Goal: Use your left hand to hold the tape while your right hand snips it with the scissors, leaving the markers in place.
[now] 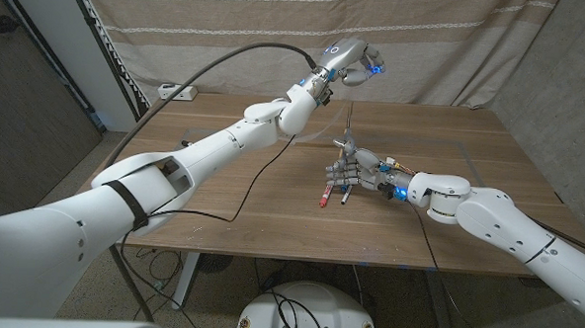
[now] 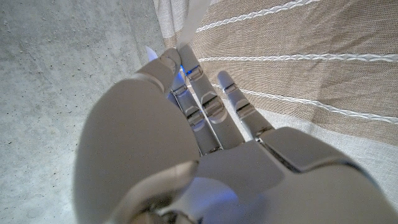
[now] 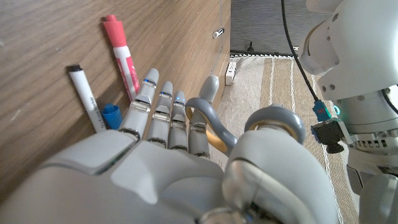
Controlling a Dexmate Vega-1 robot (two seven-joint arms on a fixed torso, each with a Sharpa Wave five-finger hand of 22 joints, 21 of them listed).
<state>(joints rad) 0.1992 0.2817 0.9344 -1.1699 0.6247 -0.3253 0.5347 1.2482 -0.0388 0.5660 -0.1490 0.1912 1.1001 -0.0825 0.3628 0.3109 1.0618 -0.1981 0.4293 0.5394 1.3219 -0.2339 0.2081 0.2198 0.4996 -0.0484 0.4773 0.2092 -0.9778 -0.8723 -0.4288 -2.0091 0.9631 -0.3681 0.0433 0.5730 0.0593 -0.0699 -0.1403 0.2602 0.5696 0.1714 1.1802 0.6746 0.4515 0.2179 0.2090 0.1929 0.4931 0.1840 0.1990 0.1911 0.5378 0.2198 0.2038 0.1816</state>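
**Tape held slack, scissors positioned for the cut**

The left hand (image 1: 348,60) is raised well above the table (image 1: 222,196) and pinches the free end of the tape (image 2: 191,22) between its fingertips. The strip (image 1: 350,115) curves down from that hand behind the left forearm. Where its lower end is anchored cannot be determined.

The right hand grasps the scissors (image 3: 214,127), with fingers through the grey handles. It sits low over the table. Whether the blades already straddle the tape cannot be determined.

The red marker (image 1: 325,194) and the black-capped marker (image 1: 345,195) lie on the table just beside the right hand.

Step in hand: presenting the tape for cutting. The next move likely calls for closing the blades across the slack strip without sweeping the hand into the markers.
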